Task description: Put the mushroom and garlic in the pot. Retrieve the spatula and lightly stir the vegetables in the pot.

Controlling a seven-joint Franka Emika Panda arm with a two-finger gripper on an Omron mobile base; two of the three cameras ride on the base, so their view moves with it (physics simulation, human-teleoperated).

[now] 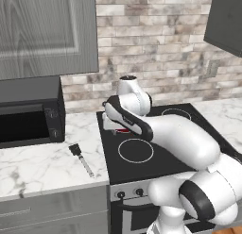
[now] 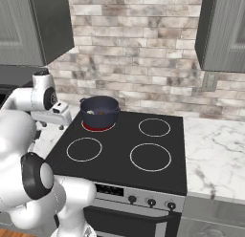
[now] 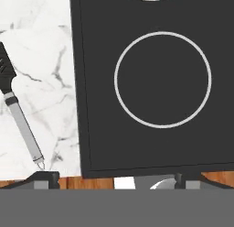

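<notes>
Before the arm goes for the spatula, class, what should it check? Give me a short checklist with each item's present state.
1. Dark navy round pot sits on the glowing red back burner: ok.
2. Vegetables in the pot: small bits show inside, mushroom and garlic not identifiable: cannot tell.
3. Slim black-headed, silver-handled spatula lies flat on the white marble counter left of the black stove: ok.
4. Nothing lies on or against the spatula: ok.
5. Gripper jaws empty and open: cannot tell.

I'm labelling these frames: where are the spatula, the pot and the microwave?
spatula (image 1: 80,158): left base view, on its silver handle.
pot (image 2: 100,114): right base view, on its dark outer wall.
microwave (image 1: 26,127): left base view, on its door.
</notes>
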